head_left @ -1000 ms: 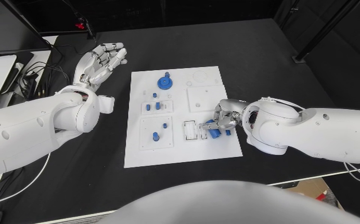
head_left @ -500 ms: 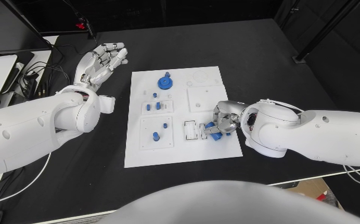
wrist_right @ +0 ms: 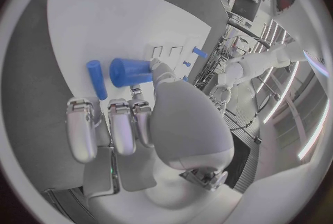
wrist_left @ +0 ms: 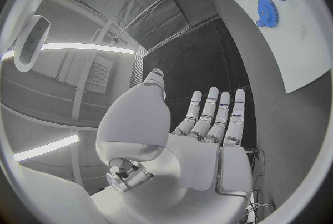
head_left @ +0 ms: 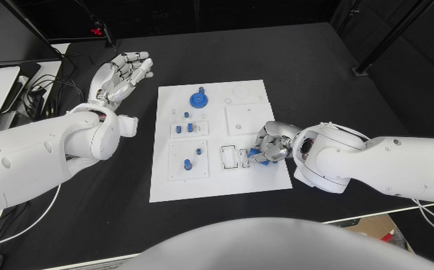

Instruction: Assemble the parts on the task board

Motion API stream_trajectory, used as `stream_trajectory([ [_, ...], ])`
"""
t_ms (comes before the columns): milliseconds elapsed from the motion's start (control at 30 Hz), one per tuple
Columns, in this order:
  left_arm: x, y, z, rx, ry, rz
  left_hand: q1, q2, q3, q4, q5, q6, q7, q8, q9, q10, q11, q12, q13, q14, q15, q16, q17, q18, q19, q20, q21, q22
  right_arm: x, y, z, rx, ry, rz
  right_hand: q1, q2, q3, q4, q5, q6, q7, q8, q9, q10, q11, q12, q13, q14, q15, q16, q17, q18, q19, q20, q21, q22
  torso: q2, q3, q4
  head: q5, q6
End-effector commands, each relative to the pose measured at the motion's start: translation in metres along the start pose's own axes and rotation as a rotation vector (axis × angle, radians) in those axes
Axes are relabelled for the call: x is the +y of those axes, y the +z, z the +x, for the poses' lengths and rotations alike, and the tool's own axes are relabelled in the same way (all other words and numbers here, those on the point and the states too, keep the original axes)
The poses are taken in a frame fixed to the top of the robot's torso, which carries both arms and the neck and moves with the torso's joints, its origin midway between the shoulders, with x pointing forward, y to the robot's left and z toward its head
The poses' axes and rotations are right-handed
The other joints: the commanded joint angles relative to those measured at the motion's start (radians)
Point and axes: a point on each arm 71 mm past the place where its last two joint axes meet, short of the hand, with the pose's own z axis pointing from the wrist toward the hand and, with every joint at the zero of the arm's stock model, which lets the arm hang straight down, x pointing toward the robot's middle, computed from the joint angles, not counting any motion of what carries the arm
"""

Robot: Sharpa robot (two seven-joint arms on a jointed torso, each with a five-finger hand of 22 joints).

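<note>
The left hand (head_left: 122, 76) lies off the board's (head_left: 271, 179) left edge, over bare table (head_left: 298, 57) near the board's far left corner. Its fingers (wrist_left: 215, 118) are stretched out straight and close together, and it holds nothing. It touches neither the board nor any part.

The board is in the middle of the table. Near its far edge lies a blue gear (head_left: 199, 100), with a small blue piece just beyond it. Toward the near side, in the left half, is a square plate (head_left: 190, 128) with small blue pegs on it, and just beyond it a second plate (head_left: 190, 159) with blue pegs (head_left: 188, 164) of its own. At mid-board, right of centre, is a plain white square (head_left: 243, 119). Below that, two narrow upright slots (head_left: 237, 157) stand side by side.

The right hand (head_left: 271, 146) is over the board's right half, just right of those slots and below the white square. It is curled round a short blue cylinder (wrist_right: 130, 73), which the wrist view shows pinched at the thumb's tip with the other fingers (wrist_right: 121, 127) folded beneath. A thin blue bar (wrist_right: 96, 79) sits just beside the cylinder on the board's white face; whether the two touch I cannot tell. In the head view the blue part shows at the fingertips, close to the right-hand slot.
</note>
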Motion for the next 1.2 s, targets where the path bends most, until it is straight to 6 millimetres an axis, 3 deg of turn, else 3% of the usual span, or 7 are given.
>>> stream_trajectory([
  [33,-0.007,0.000,0.000,0.005,-0.006,0.086,-0.002,0.010,0.004,-0.001,0.005,-0.004,0.154,0.003,-0.001,-0.007,0.003,0.003,-0.001,-0.007,-0.003,0.005,-0.001,0.002,0.004,-0.001,0.005,-0.002,-0.005,-0.004,0.009,0.052,0.253,0.034,0.004,0.014,0.018,-0.008,0.025,0.059,-0.037,-0.018,-0.012,0.104,-0.004,0.003,0.263,0.106,0.003,0.002,0.263,-0.007,0.104,0.005,0.003,0.263,0.001,-0.0001,0.0003,0.000,0.000],
  [233,-0.006,0.000,-0.001,0.004,-0.005,0.084,-0.002,0.010,0.004,-0.001,0.005,-0.004,0.154,0.003,-0.001,-0.007,0.003,0.003,-0.001,-0.007,-0.003,0.005,-0.001,0.002,0.004,-0.001,0.005,-0.002,-0.009,-0.012,0.007,0.046,0.415,0.055,-0.002,0.008,0.025,-0.012,0.043,0.085,-0.042,-0.040,-0.019,0.104,-0.008,0.003,0.263,0.106,0.000,0.002,0.263,-0.007,0.104,0.003,0.003,0.263,0.000,-0.0008,0.0001,0.000,0.000],
  [633,-0.005,0.000,0.001,0.006,-0.007,0.080,-0.002,0.010,0.004,-0.001,0.005,-0.004,0.154,0.003,-0.001,-0.007,0.003,0.003,-0.001,-0.007,-0.003,0.005,-0.001,0.002,0.004,-0.001,0.005,-0.002,-0.006,-0.027,0.001,0.019,0.574,0.031,-0.030,0.000,0.021,0.000,0.048,0.105,-0.043,-0.069,-0.026,0.104,-0.010,0.003,0.263,0.106,-0.003,0.002,0.263,-0.007,0.104,0.000,0.003,0.263,0.000,-0.0003,0.0027,-0.002,0.000],
  [867,-0.004,0.001,0.003,0.009,-0.009,0.080,-0.002,0.012,0.004,-0.001,0.006,-0.005,0.154,0.004,-0.002,-0.008,0.003,0.005,-0.002,-0.007,-0.003,0.007,-0.002,0.002,0.003,-0.001,0.005,-0.003,-0.003,-0.027,-0.004,-0.011,0.627,0.011,-0.042,-0.002,0.019,0.007,0.048,0.113,-0.043,-0.083,-0.030,0.104,-0.010,0.003,0.263,0.106,-0.004,0.002,0.263,-0.007,0.104,-0.001,0.003,0.263,0.001,-0.0006,0.0036,0.001,0.000],
  [1000,-0.004,0.001,0.003,0.008,-0.007,0.080,-0.002,0.012,0.004,-0.001,0.006,-0.005,0.154,0.004,-0.002,-0.008,0.003,0.005,-0.002,-0.007,-0.003,0.007,-0.002,0.002,0.003,-0.001,0.005,-0.003,0.000,-0.025,-0.004,-0.014,0.668,0.002,-0.051,-0.004,0.015,0.012,0.049,0.117,-0.043,-0.093,-0.032,0.104,-0.010,0.003,0.263,0.106,-0.004,0.002,0.263,-0.007,0.104,-0.001,0.003,0.263,0.001,-0.0021,0.0006,0.004,0.000],
  [1200,-0.004,0.002,0.004,0.011,-0.009,0.081,-0.002,0.012,0.004,-0.001,0.006,-0.005,0.154,0.004,-0.002,-0.008,0.003,0.005,-0.002,-0.007,-0.003,0.007,-0.002,0.002,0.003,-0.001,0.005,-0.003,0.005,-0.020,0.000,-0.020,0.729,0.021,-0.062,-0.008,0.008,0.018,0.047,0.126,-0.044,-0.103,-0.033,0.104,-0.011,0.003,0.263,0.106,-0.004,0.002,0.263,-0.007,0.104,-0.001,0.003,0.263,0.000,-0.0010,0.0042,0.000,0.000],
])
